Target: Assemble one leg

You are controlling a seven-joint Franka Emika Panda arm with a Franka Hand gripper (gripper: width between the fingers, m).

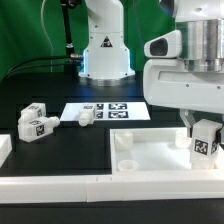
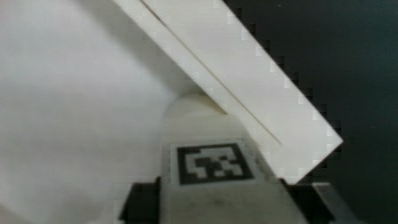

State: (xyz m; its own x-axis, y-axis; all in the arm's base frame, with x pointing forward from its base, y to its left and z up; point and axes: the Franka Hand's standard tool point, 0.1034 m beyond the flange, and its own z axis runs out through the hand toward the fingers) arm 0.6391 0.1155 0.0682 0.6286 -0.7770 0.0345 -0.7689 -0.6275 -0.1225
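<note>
My gripper (image 1: 203, 128) is shut on a leg (image 1: 206, 142), a small white post with black-and-white tags, and holds it upright over the exterior view's right part of the large flat white panel (image 1: 150, 155). In the wrist view the leg (image 2: 217, 165) fills the space between my dark fingers (image 2: 151, 200), with the panel (image 2: 89, 120) under it. Several more legs lie on the black table: two (image 1: 34, 120) at the exterior view's left and one (image 1: 87, 118) by the marker board. A round hole (image 1: 123, 141) shows in the panel's near-left corner.
The marker board (image 1: 108, 110) lies flat behind the panel. The robot base (image 1: 104, 50) stands at the back. A white rail (image 1: 50, 184) runs along the table's front edge, with a white block (image 1: 4, 150) at the exterior view's left.
</note>
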